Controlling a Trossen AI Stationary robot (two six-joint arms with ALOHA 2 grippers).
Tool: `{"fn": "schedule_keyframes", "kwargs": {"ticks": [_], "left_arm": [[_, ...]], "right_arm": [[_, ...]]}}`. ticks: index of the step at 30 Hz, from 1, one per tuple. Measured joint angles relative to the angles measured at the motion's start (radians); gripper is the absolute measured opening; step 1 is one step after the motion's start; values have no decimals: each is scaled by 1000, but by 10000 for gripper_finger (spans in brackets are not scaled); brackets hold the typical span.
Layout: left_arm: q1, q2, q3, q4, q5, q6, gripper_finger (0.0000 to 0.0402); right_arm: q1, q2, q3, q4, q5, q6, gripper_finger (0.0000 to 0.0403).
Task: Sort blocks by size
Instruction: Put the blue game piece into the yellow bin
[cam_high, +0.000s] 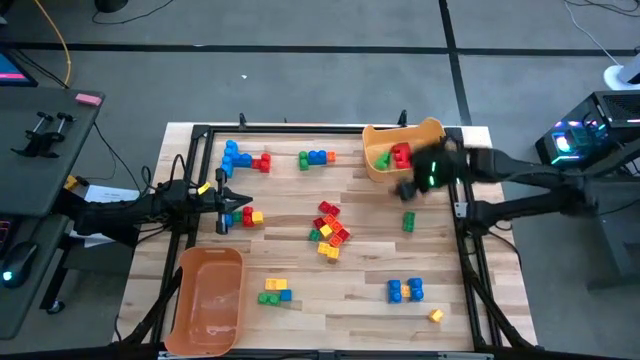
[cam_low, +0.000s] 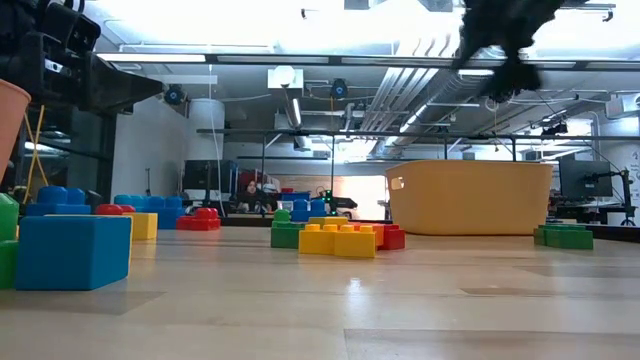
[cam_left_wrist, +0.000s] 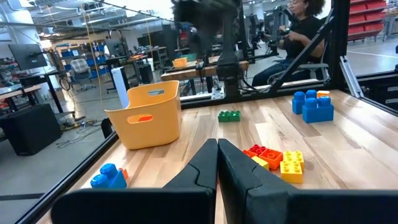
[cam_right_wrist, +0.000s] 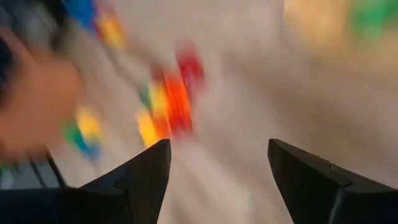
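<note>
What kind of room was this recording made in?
Most likely a robotics lab or workshop. Exposed ceiling ducts run overhead, a person sits at a workstation beyond the wooden table, and shelves of blue storage bins line the back.

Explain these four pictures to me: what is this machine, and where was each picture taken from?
It is a robot with two dark arms at a wooden table. One picture looks straight down, one sits at tabletop height, and one camera rides on each wrist. Coloured toy bricks lie scattered. An orange bin sits at a near corner; a yellow bin at the far side holds some bricks. The right tool hovers beside the yellow bin, fingers apart, holding nothing. The left tool, shut and empty, waits at the table's left edge.
</note>
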Motion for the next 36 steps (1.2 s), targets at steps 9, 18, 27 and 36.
{"fn": "schedule_keyframes", "kwargs": {"ticks": [9,18,27,36], "left_arm": [[0,0,0,0,0,0,1],[0,0,0,0,0,0,1],[0,0,0,0,0,0,1],[0,0,0,0,0,0,1]], "right_arm": [[688,79,-4,-299,26,886,265],[830,313,-4,-160,-27,1194,265],[786,464,-4,-80,-71,1154,265],[786,548,-4,-43,-94,1163,265]]}}
